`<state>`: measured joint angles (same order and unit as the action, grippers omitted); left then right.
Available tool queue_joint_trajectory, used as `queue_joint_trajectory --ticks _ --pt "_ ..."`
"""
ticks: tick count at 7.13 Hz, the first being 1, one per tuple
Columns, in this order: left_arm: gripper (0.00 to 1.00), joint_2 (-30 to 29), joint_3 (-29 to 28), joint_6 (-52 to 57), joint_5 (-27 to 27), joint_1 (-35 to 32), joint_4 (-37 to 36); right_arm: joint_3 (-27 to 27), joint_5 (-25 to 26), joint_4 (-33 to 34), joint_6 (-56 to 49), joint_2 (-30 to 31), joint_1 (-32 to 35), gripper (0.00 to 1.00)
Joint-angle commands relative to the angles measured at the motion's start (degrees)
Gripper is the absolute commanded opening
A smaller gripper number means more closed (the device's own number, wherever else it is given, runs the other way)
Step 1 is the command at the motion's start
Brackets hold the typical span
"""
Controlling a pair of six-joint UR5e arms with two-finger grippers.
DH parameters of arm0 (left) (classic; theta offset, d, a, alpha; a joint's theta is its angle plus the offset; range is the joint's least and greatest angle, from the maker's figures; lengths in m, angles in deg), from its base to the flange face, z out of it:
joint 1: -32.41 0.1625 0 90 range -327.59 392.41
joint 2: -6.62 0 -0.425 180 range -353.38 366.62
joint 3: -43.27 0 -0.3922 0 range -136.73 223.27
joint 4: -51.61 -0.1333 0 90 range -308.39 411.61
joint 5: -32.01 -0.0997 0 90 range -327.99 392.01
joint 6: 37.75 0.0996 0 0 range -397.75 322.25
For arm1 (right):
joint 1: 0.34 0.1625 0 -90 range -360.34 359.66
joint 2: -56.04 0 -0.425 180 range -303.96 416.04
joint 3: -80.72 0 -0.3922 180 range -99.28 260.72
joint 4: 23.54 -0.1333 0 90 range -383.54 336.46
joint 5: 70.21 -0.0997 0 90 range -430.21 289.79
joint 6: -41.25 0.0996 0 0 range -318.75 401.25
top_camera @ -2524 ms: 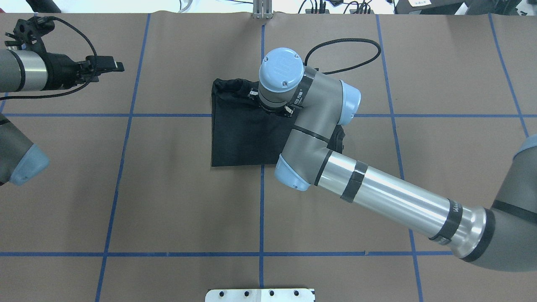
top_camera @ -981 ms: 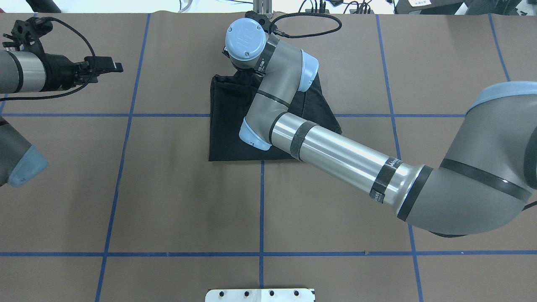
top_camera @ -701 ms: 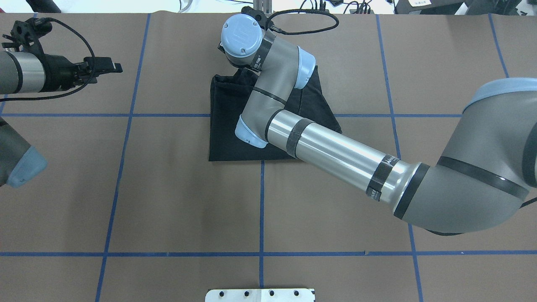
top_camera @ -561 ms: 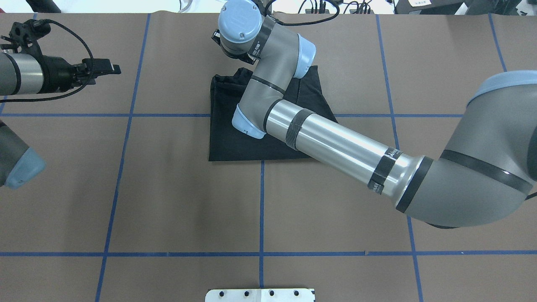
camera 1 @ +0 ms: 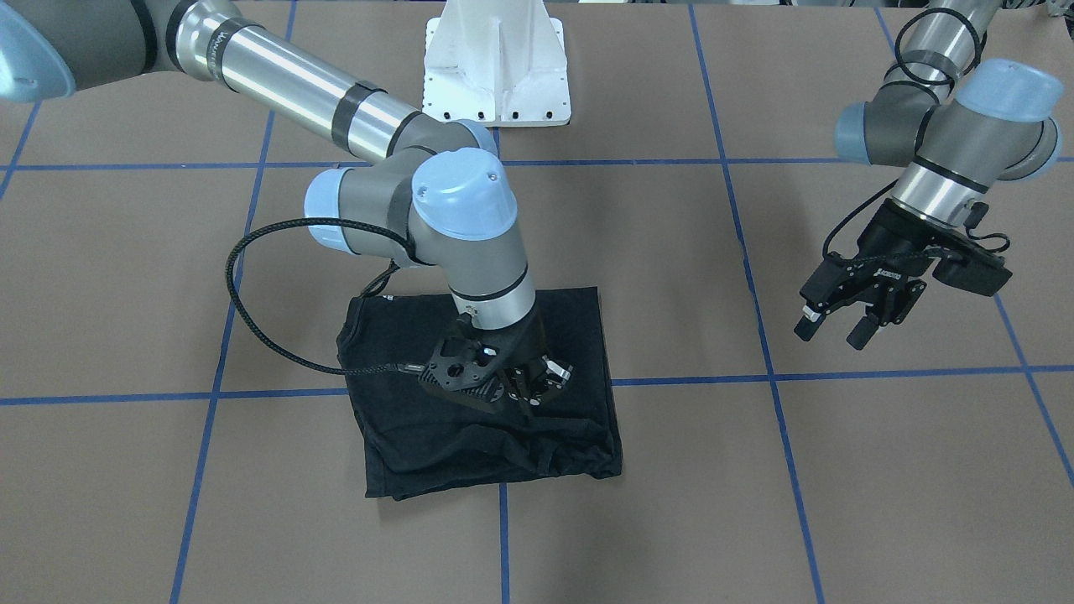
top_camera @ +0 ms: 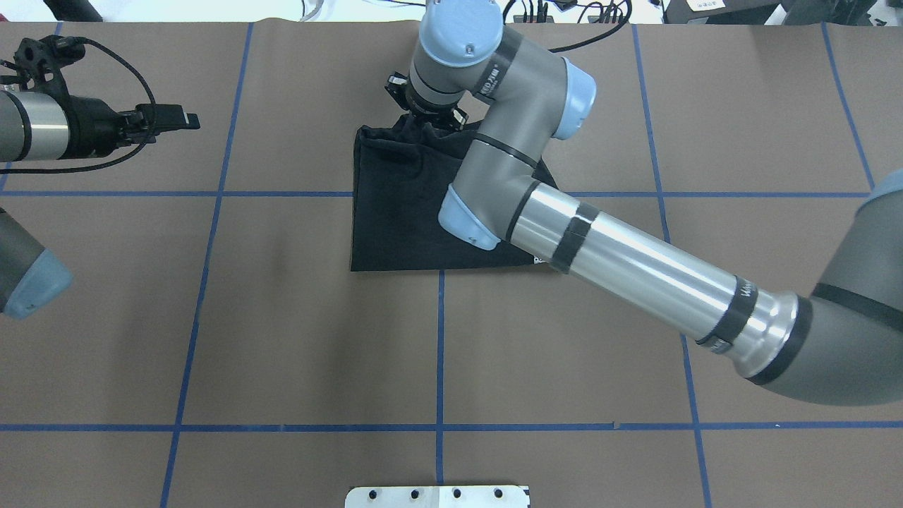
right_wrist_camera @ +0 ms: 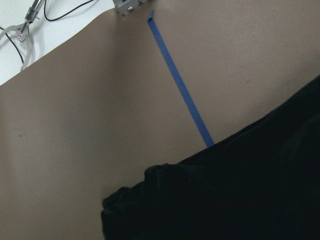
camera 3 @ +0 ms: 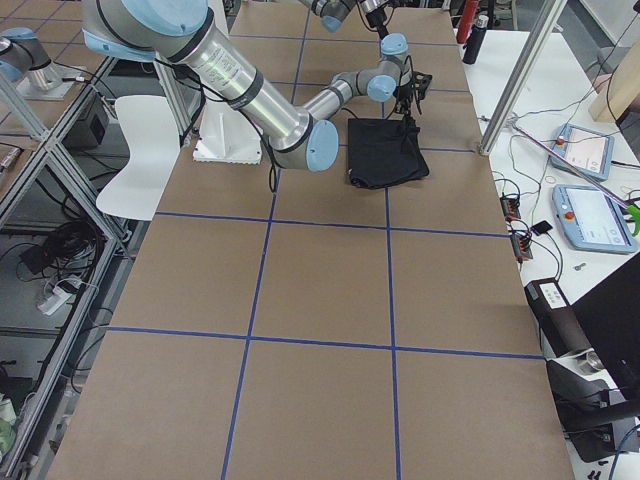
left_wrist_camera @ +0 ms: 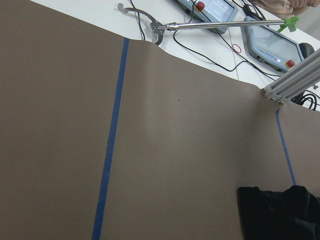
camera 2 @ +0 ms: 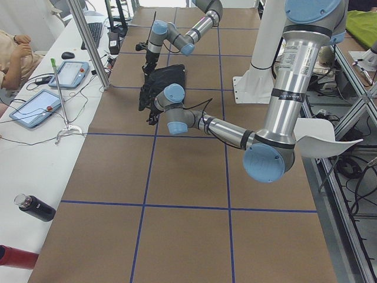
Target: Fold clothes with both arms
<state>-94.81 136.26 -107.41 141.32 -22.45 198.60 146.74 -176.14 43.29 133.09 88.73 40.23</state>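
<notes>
Honestly, the limp, light T-shirt (camera 1: 470,453) mid-frame will sag, so pinch its hemmed corners; left gripper (camera 1: 831,334) stands apart, right gripper (camera 1: 530,401) you cannot tell.

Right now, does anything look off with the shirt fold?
Yes. The T-shirt isn't a clean rectangle: its edge farthest from the robot is bunched and wrinkled near the right pincer, and its side on the robot's right flares out at a slant. The left pincer hangs open, well clear of it.
</notes>
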Motion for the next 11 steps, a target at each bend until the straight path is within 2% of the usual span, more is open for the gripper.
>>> queue_joint_trajectory --ticks 1,2,3,4,5,6,8,9,11 --pt "1.00 2.1 0.0 8.9 3.7 -2.9 -0.3 14.0 -6.9 1.2 -5.3 14.7 4.1 0.45" --pt "1.00 3.5 0.0 14.4 8.7 -6.4 -0.3 20.7 -10.7 1.3 -11.3 22.9 7.6 0.56" --pt "1.00 5.2 0.0 19.1 12.8 -9.7 -0.3 24.6 -14.9 1.2 -17.4 29.3 11.7 0.56" --pt "1.00 6.8 -0.1 24.3 17.1 -13.6 -0.3 26.2 -19.2 1.1 -23.8 34.5 16.8 0.57" --pt "1.00 8.8 -0.4 31.5 21.2 -17.9 -0.4 28.5 -21.3 1.1 -28.3 40.8 21.8 0.99" --pt "1.00 10.9 -0.4 38.1 23.3 -21.8 -1.8 28.9 -22.4 1.1 -36.6 45.8 26.4 1.00" --pt "1.00 15.1 0.0 53.4 23.7 -27.5 -6.3 27.8 -23.5 3.3 -60.7 54.8 36.4 1.00" --pt "1.00 15.7 -0.4 59.1 23.7 -29.6 -9.1 27.6 -24.4 8.2 -72.6 57.2 42.0 1.00" --pt "1.00 17.5 0.9 70.1 23.8 -32.7 -16.5 28.3 -25.1 24.8 -97.8 57.2 52.5 1.00"
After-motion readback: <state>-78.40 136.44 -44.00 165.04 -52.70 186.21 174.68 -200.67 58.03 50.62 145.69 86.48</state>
